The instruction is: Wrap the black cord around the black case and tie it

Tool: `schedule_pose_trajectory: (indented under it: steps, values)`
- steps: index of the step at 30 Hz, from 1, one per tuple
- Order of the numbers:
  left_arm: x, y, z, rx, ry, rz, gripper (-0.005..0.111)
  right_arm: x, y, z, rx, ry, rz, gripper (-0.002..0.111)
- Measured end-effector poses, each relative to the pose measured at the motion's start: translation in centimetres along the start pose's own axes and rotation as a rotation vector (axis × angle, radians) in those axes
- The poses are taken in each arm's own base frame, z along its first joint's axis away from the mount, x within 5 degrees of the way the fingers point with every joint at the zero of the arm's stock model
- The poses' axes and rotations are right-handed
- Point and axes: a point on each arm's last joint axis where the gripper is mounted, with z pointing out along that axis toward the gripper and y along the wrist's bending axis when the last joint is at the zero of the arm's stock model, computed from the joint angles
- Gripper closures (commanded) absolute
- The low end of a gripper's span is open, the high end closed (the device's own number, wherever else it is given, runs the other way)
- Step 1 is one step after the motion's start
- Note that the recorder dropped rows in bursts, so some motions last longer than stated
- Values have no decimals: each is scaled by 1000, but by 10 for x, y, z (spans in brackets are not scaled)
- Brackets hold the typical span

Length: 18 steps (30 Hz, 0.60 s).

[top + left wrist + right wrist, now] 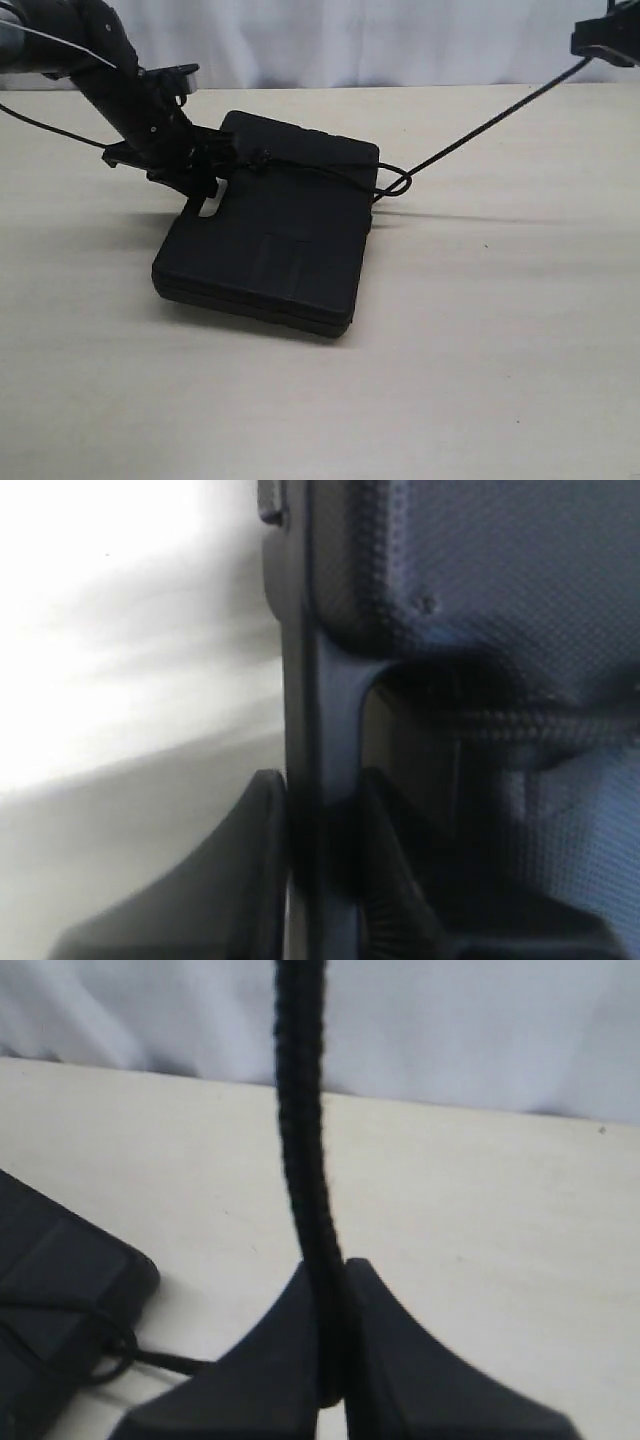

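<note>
Two end effectors are working on one black case (280,240) and one black cord (490,125); I see nothing else on the table (500,380). The left end effector (322,805) is clamped on the bar of the case's handle (320,680) at the middle of the left side. The case lies on the table. The right end effector (328,1280) is pinched shut on the cord, high and well off to the right. From there the cord runs taut down to the case's right edge, makes a small loop (395,183), and crosses the lid to a knot (262,157) near the handle. This looks like the cinching stage of the wrap. The next move probably calls for pulling the cord further to the right under steady tension, so the loop does not slip off the edge.
</note>
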Motion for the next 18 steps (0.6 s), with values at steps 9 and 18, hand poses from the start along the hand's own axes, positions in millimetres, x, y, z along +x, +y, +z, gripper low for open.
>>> schedule_pose_trajectory:
  steps: [9, 18]
  values:
    - [-2, 11, -3, 18, -11, -39, 107, 56, -46, -14, 143, 138, 164, 104]
    - [9, 14, 12, 56, -33, -115, 107, 119, -59, 10, 267, 225, 321, 104]
